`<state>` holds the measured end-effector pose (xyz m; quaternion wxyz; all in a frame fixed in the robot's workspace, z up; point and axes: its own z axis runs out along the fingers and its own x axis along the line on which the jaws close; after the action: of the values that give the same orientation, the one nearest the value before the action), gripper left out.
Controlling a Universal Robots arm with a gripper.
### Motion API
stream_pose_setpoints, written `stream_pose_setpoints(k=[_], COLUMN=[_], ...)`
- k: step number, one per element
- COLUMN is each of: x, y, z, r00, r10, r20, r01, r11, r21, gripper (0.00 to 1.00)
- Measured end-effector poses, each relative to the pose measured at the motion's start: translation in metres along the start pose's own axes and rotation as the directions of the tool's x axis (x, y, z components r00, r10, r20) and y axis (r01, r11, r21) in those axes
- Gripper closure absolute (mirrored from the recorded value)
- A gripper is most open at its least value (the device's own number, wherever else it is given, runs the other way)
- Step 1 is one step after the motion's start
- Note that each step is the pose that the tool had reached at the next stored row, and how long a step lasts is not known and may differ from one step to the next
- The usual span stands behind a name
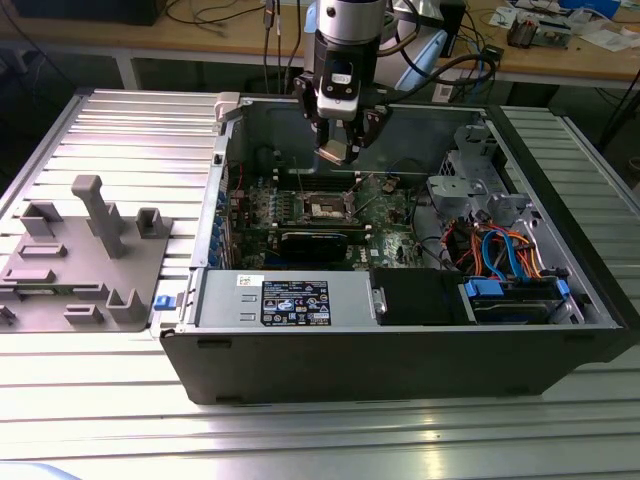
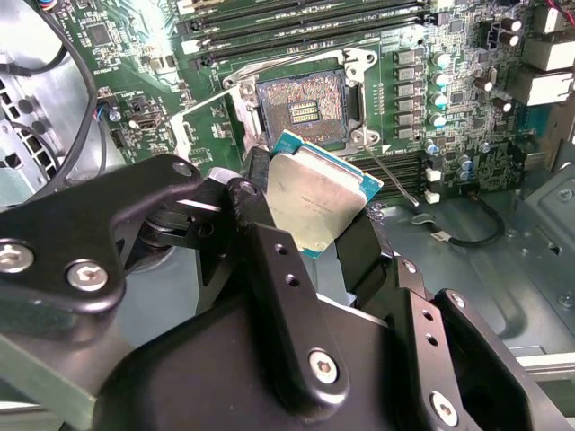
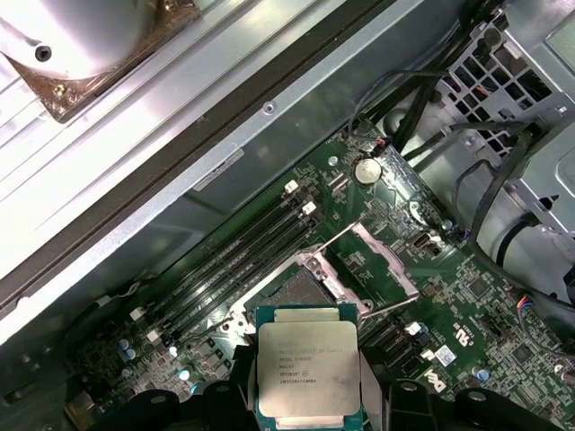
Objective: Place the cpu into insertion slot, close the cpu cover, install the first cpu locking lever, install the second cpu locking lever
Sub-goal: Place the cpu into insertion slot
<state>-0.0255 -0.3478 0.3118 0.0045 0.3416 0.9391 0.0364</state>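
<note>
**Asker:** What is the arm holding?

**Onlooker:** The gripper (image 1: 334, 140) is clamped on the cpu (image 1: 333, 152), one black finger on each of two opposite edges. In the second wrist view the chip (image 2: 314, 202) sits between the fingers (image 2: 359, 247), its silver-grey top facing the camera.

**Asker:** Where is it in the room?

**Onlooker:** It is over an open computer case (image 1: 400, 340) lying on a ribbed metal table (image 1: 130, 130). The chip hangs in the air above the green motherboard (image 1: 392, 212), touching nothing but the fingers.

**Asker:** And the socket?

**Onlooker:** The insertion slot (image 1: 327, 208) lies below the chip and apart from it. In the exterior view it is almost straight under the gripper, a little nearer the camera. Its dark centre is bare, so nothing is seated yet. In the first wrist view the slot (image 3: 289, 294) is just past the chip's far edge.

**Asker:** Is the lid in the way?

**Onlooker:** I'd say not. The cpu cover (image 3: 388, 260) is swung open to one side of the socket, and the long memory slots (image 3: 243, 256) run along the other side.

**Asker:** Is the chip square to the socket?

**Onlooker:** No, it is turned well out of square, and it looks tilted, not flat to the board.
</note>
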Motion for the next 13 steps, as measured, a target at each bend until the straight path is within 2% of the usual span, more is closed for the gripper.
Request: stream_pose_setpoints(k=[13], x=[0.0000], y=[0.0000], z=[0.0001], r00=[0.9999], r10=[0.015], r20=[0.0011], r01=[-0.015], r11=[0.9999], r21=[-0.0002], gripper=[0.46])
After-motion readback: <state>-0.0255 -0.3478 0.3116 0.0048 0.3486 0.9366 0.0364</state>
